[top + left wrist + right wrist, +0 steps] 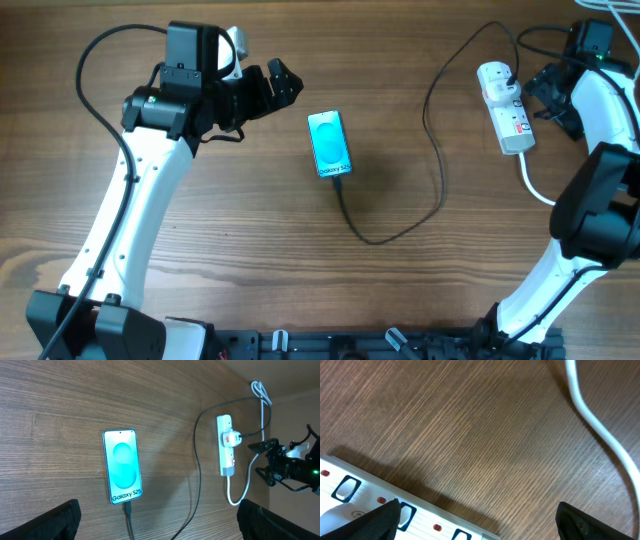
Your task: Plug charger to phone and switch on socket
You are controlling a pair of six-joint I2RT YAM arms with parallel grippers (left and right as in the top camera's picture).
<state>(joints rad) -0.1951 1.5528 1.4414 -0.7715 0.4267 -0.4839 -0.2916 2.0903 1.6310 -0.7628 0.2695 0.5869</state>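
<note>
One phone (329,143) flat at mid-bench (250,250); runs lengthwise far-to-near with a slight tilt; points its white text strip toward the arm bases. One charger (438,170), thin and black; meets the phone's strip end with its plug, loops right, climbs to the far end of the socket (507,110). One socket, far right; lies lengthwise nearly parallel to the phone, rounded end nearer the bases, thick white cord (572,380) leaving there; shows three red marks in the right wrist view. Two arms. Left gripper (272,88) hangs left of the phone, well apart, forearm bent rightward, fingers (60,522) spread wide. Right gripper (545,97) sits just beside the socket, wrist turned leftward, fingers (380,525) spread.
</note>
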